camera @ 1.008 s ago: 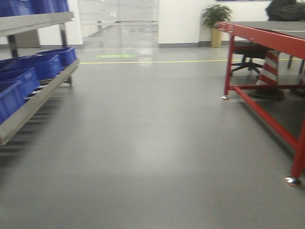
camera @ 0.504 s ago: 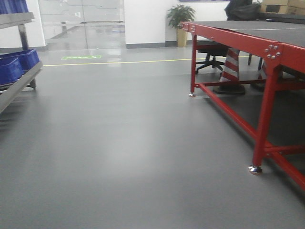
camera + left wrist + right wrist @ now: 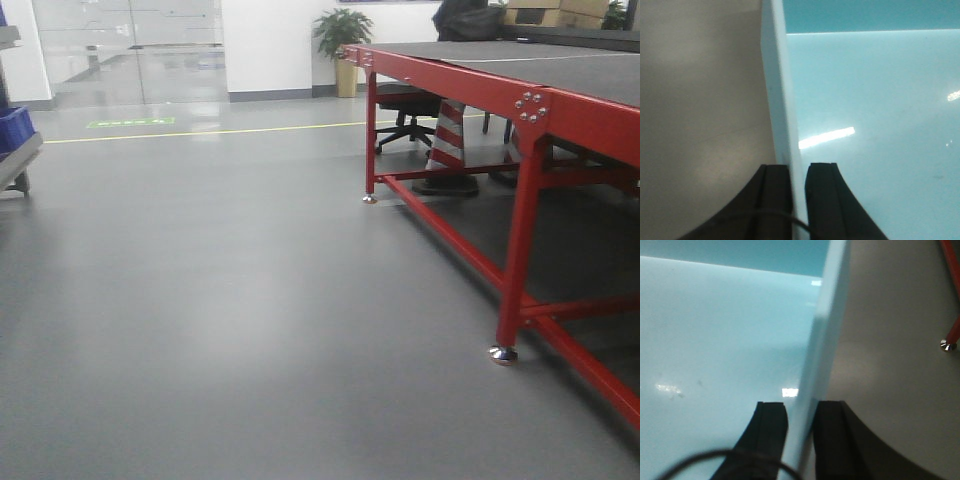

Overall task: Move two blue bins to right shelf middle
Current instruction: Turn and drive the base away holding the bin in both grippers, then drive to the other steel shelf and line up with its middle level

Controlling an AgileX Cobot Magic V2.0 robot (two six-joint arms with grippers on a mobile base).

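Grey floor (image 3: 230,300) fills most of the front view, wide open across the middle and left. The red table (image 3: 480,90) hogs the whole right side, with its long edge running off toward the back wall and its nearest leg down by the floor's right edge.

The pale blue bin (image 3: 870,125) is up off the floor between the 2 arms, open side up, with glare on its bottom. The 2 gripped walls run straight ahead from the wrists. Can't tell its long axis, or whether it's 1 tub or 2 nested.

At the far left edge there's a sliver of steel rack (image 3: 20,158) with a dark blue bin (image 3: 12,128). Under the table are an office chair (image 3: 408,105) and a striped cone (image 3: 450,130), and there's a potted plant (image 3: 342,40) by the back wall.

The left gripper (image 3: 797,167) is pinched tight on the bin's left wall, 1 finger inside and 1 outside. The right gripper (image 3: 801,405) does the same on the right wall.
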